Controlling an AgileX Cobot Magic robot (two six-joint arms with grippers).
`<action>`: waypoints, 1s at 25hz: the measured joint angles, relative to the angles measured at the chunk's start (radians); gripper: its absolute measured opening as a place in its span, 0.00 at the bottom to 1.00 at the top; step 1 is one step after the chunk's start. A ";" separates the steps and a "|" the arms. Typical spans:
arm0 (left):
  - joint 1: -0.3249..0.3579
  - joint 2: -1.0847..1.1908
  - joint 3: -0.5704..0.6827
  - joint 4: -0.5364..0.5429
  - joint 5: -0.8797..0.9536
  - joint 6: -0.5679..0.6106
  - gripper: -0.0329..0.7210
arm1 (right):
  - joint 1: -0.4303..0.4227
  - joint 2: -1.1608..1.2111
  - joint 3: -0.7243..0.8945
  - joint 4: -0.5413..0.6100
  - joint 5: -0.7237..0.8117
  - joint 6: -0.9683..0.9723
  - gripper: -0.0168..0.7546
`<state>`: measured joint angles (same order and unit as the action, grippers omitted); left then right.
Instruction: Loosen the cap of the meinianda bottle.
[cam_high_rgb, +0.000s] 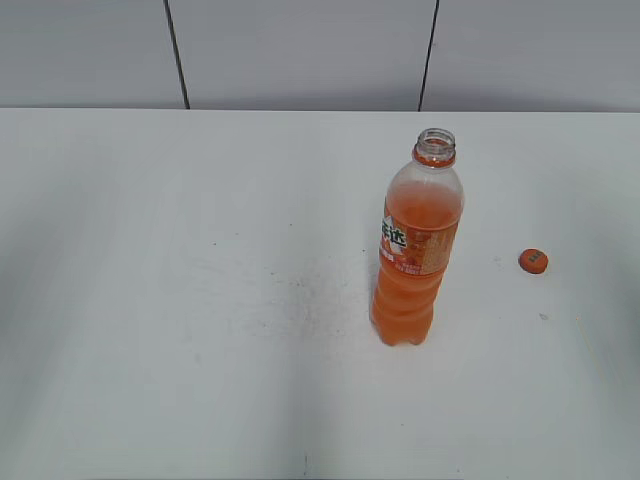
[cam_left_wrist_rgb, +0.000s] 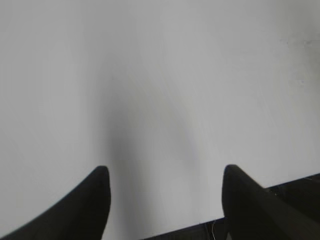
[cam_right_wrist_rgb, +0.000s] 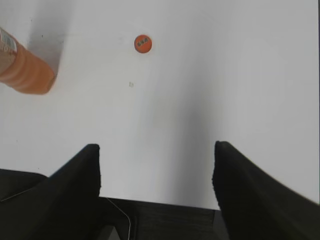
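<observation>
Cap's off! The bottle (cam_high_rgb: 416, 245) stands upright right of centre on the table (cam_high_rgb: 150, 300), neck open, and the cap (cam_high_rgb: 533, 261) lies flat well to its right, so the loosening looks finished. Left gripper (cam_left_wrist_rgb: 165, 185) and right gripper (cam_right_wrist_rgb: 156, 160) both hang spread apart, empty. Orange drink, orange label, orange neck ring.
</observation>
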<state>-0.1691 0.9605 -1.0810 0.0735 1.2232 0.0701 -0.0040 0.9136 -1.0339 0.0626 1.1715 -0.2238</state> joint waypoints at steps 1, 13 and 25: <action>0.000 -0.046 0.037 0.000 0.001 -0.001 0.62 | 0.000 -0.052 0.055 0.001 -0.007 0.000 0.70; 0.000 -0.479 0.363 -0.007 -0.017 -0.011 0.62 | 0.000 -0.557 0.464 0.009 -0.025 0.000 0.70; 0.000 -0.785 0.509 -0.029 -0.163 -0.011 0.62 | 0.000 -0.853 0.529 0.011 -0.010 0.000 0.70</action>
<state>-0.1691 0.1757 -0.5724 0.0444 1.0603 0.0591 -0.0040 0.0603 -0.5048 0.0734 1.1616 -0.2241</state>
